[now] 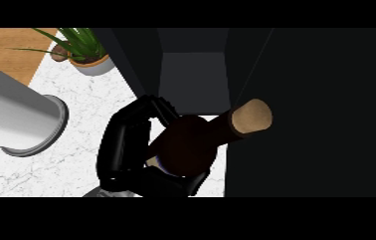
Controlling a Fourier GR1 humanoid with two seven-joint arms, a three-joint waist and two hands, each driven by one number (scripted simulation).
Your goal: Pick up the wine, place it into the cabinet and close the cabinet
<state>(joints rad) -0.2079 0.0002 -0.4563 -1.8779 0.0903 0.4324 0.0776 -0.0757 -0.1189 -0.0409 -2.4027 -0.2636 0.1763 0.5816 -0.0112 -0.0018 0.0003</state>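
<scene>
White marble counter [95, 109] with faint grey veining spreads under me, giving way to a strip of warm wooden surface [22, 50] at the far left. On it stand a small potted plant with long green leaves in a pale round pot [86, 55] and, nearer me, a big smooth grey metal cylinder [26, 122] standing upright at the left edge. Ahead is the dark, matte cabinet [294, 109], its flat panels almost black and its grey inner recess [192, 79] showing, so it stands open.

One black hand [129, 144] is all I can see of myself; it comes in at the lower left, so I take it for my left hand, though I cannot be sure. Its fingers and thumb are curled round the dark brown, round-shouldered glass wine bottle [187, 144], clamped on its body. The bottle is tilted, its neck ending in a tan cork-like stopper [251, 117] that points toward the cabinet's opening, right at its front edge.

By my judgement the pick-up is done and the bottle is being carried in. What remains: setting it down inside the recess, letting go, and swinging the door shut. My other hand is out of sight
</scene>
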